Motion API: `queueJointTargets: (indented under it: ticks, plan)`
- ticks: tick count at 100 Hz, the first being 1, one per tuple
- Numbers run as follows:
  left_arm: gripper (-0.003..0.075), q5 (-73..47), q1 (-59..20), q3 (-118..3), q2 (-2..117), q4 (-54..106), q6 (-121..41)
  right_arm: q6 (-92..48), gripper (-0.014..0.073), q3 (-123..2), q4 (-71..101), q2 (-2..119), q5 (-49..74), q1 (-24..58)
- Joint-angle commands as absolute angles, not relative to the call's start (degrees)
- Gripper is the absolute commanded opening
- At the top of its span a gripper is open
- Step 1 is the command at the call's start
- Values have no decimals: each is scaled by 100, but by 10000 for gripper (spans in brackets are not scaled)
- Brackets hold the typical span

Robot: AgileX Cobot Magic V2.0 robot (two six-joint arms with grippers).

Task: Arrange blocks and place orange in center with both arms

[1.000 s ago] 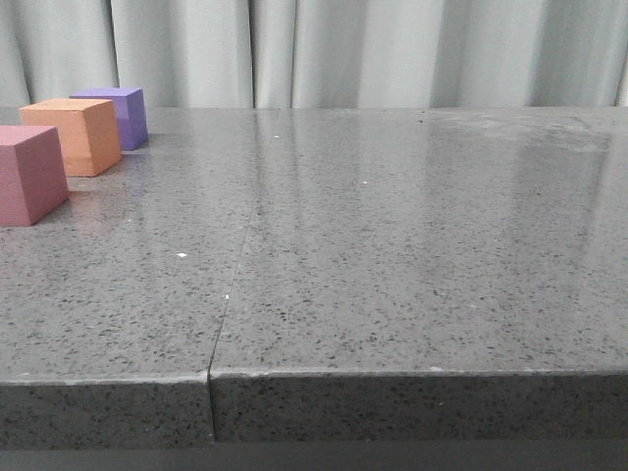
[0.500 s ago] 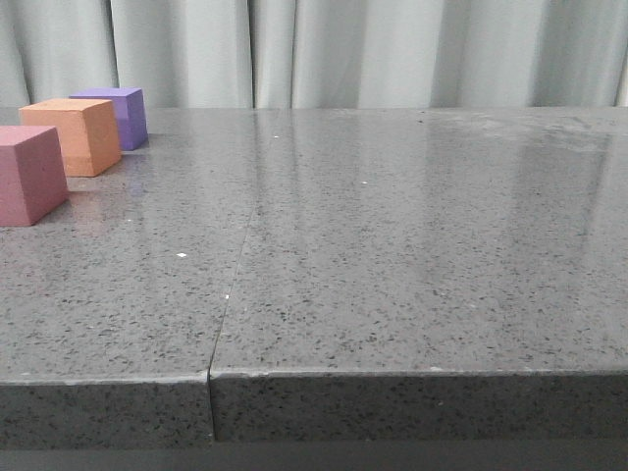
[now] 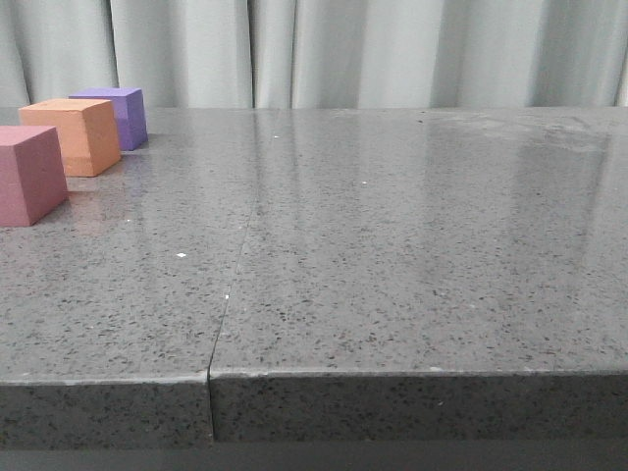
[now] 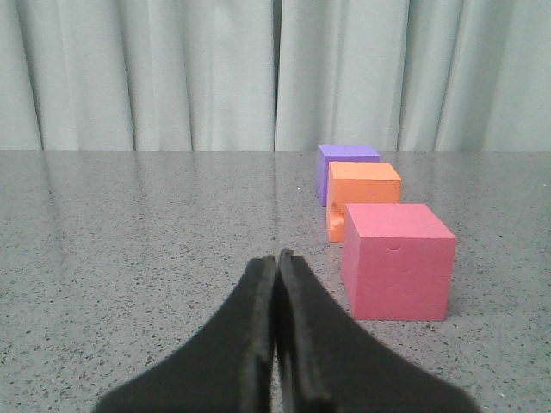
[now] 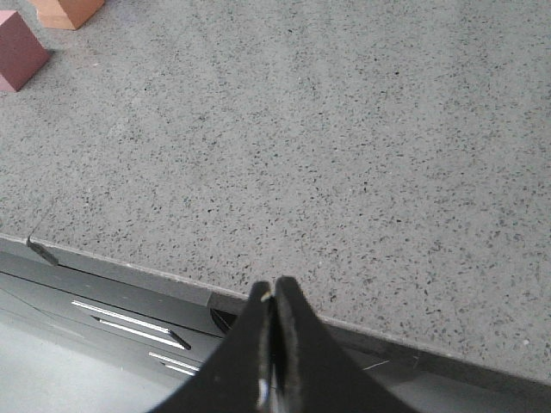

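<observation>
A grey speckled stone desk (image 3: 412,245) fills most of the front view, glossy enough to carry pale reflections. A thin seam (image 3: 235,265) runs across its top from the far side to the front edge. Behind the desk hangs a pale grey-green pleated curtain (image 3: 392,49). The right wrist view shows grey drawer fronts (image 5: 120,323) below the desk edge.

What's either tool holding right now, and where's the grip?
Nothing. The left tool and right tool are both shut empty; the pink-red cube, orange cube and purple cube sit untouched on the table.
</observation>
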State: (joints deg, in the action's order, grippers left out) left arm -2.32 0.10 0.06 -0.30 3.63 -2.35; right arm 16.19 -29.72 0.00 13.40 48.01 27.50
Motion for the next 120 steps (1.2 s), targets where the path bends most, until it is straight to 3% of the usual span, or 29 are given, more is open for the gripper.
queueJointTargets:
  ticks: [1,53,71,120]
  plan:
    - [-20,207,15,234,-196,418,-241,1561,-67,-3096,-38,1394,4392,2727]
    - [-20,207,15,234,-196,418,-241,1561,-67,-3096,-135,1394,4330,2727]
    - [-20,207,15,234,-196,418,-241,1561,-67,-3031,-393,1394,4143,2299]
    - [-20,207,15,234,-196,418,-241,423,-67,-1001,91,943,-561,468]
